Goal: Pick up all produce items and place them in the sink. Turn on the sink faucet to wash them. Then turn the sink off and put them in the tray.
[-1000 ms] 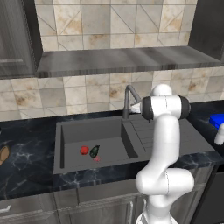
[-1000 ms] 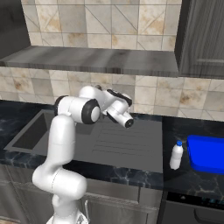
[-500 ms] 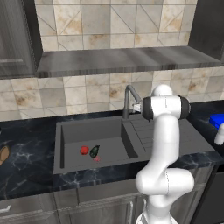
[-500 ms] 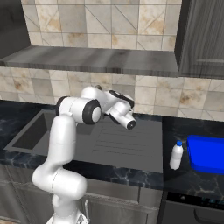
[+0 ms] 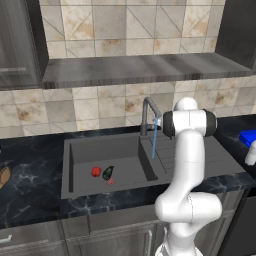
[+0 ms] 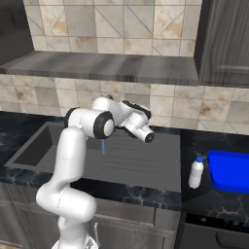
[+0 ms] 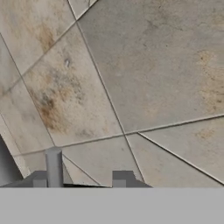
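light: even, soft, rendered | shadows: faint band under the grey wall shelf (image 5: 145,70) at 12 o'clock | glare: slight sheen on black marble counter (image 5: 30,165) | focus: hand view's beige tiles (image 7: 144,65) coarse, soft

A small white bottle (image 6: 195,172) stands upright on the black marble counter (image 6: 209,199). Above the counter runs a beige tiled backsplash (image 5: 105,107), crossed by a grey wall shelf (image 5: 140,70). A tan-brown oblong item (image 5: 4,176) lies at the counter's far left edge.
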